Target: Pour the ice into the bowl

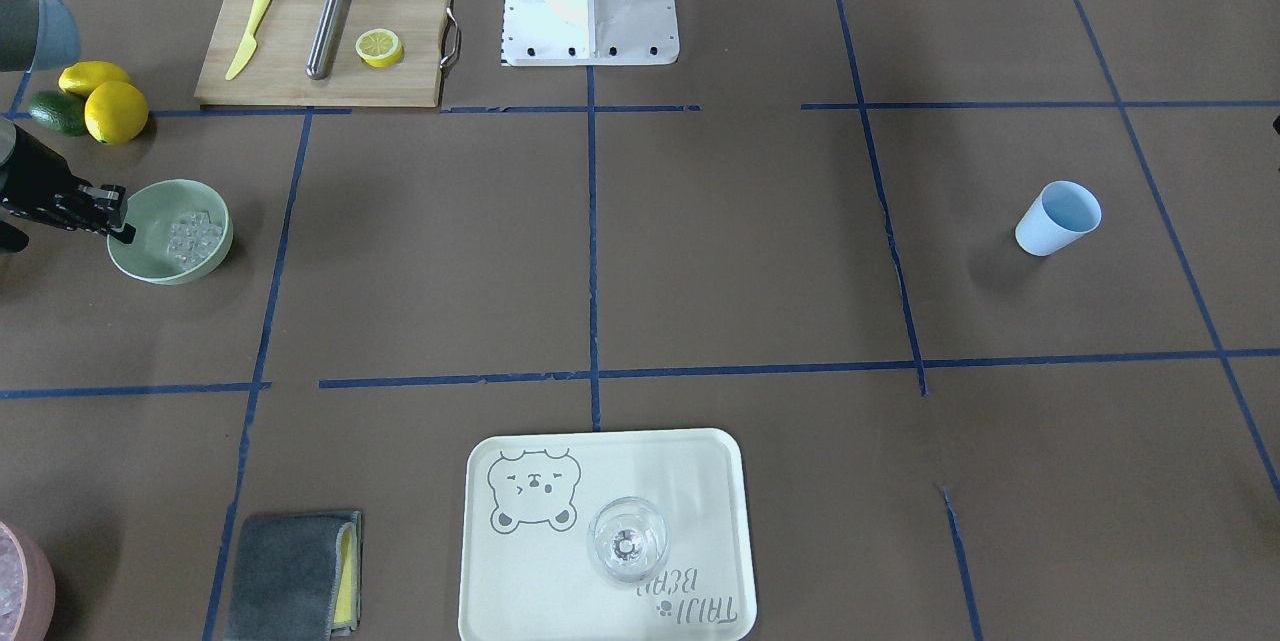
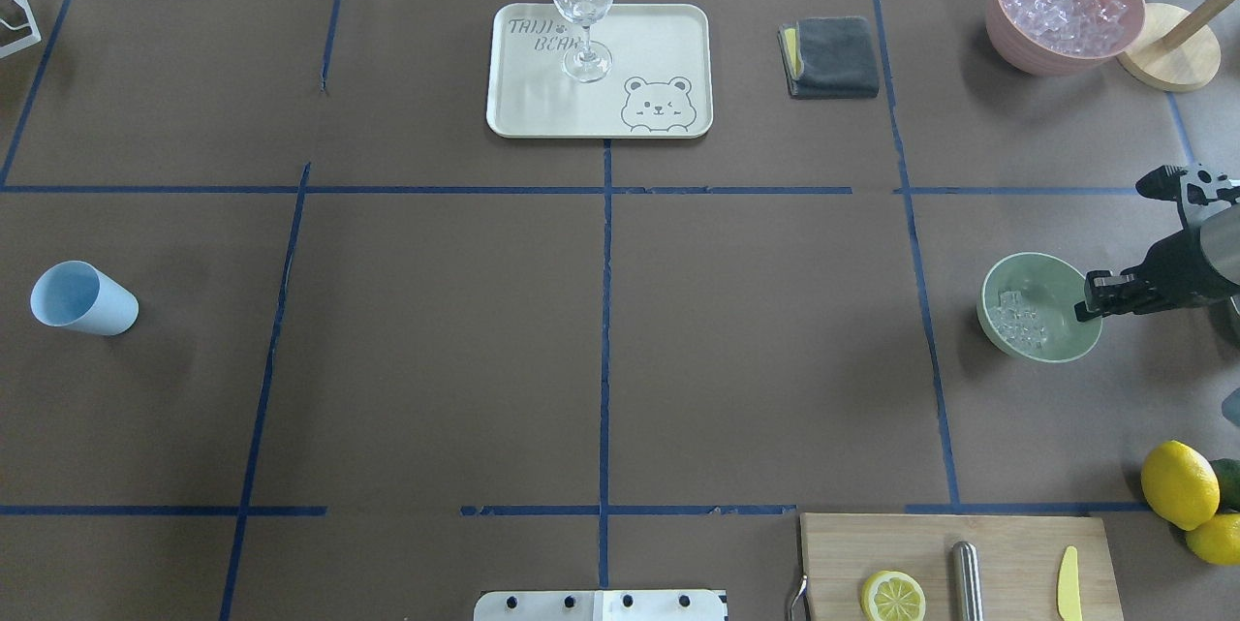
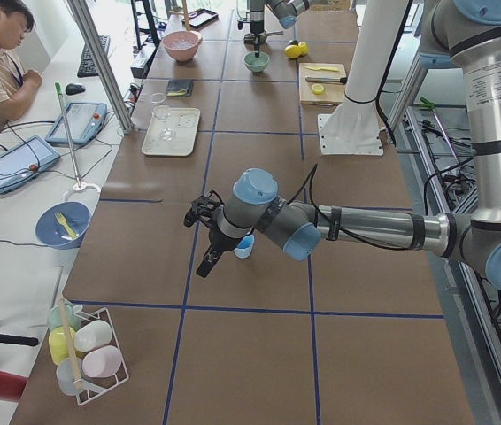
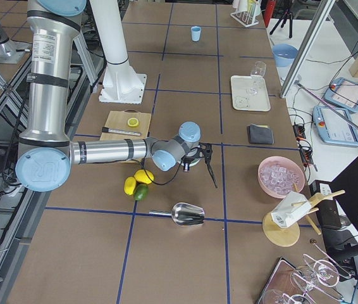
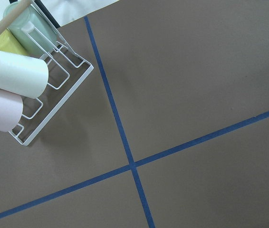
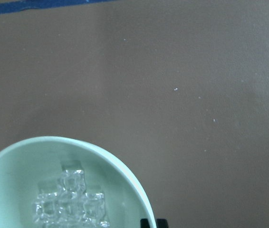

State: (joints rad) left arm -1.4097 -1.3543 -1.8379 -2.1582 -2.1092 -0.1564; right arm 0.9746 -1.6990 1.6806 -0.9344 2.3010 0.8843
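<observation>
Noted ice (image 2: 1017, 321) heaped in bowl (image 2: 1037, 274). Found right gripper (image 2: 1083, 308) at its rim, left gripper (image 3: 199, 237) near blue cup (image 2: 82, 299). Left is spread wide, right is pressed nearly together.

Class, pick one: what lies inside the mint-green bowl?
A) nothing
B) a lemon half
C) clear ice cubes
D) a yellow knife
C: a small heap of clear ice cubes lies in the mint-green bowl, as the overhead and right wrist views show.
</observation>
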